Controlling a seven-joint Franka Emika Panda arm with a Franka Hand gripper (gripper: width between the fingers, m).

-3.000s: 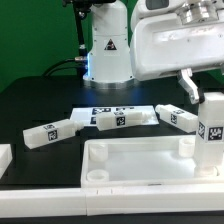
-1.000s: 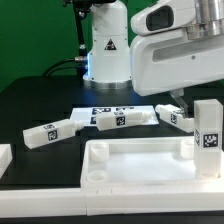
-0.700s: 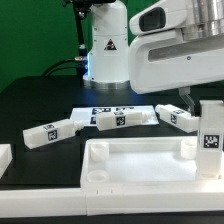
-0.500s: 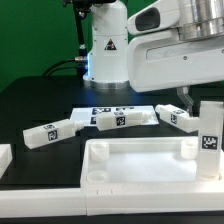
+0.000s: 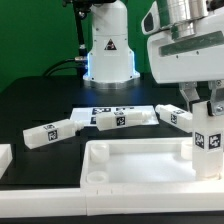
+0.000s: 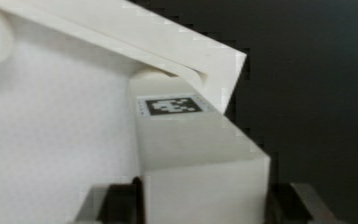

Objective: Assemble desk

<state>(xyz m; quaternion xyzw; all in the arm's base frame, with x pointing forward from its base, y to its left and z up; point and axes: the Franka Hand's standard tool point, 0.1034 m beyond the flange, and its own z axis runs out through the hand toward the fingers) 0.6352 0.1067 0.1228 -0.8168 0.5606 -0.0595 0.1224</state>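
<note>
The desk top (image 5: pixel 128 147), a white tray with a raised rim and round corner sockets, lies at the front. My gripper (image 5: pixel 205 110) is shut on a white leg (image 5: pixel 206 145) with a square tag. It holds the leg upright at the top's near corner on the exterior view's right. Whether the leg's foot is seated in the socket cannot be seen. In the wrist view the leg (image 6: pixel 197 160) runs between my dark fingers (image 6: pixel 119 203), next to the desk top (image 6: pixel 51 130). Three more tagged legs lie on the table (image 5: pixel 48 132), (image 5: pixel 118 120), (image 5: pixel 177 116).
The marker board (image 5: pixel 105 109) lies flat behind the loose legs. The robot base (image 5: pixel 108 50) stands at the back with a cable to its left. A white part's corner (image 5: pixel 4 154) shows at the left edge. The table is black.
The hand has turned and shifted slightly to the exterior view's left. The held leg moved with it, a little left and down at the corner of the desk top.
</note>
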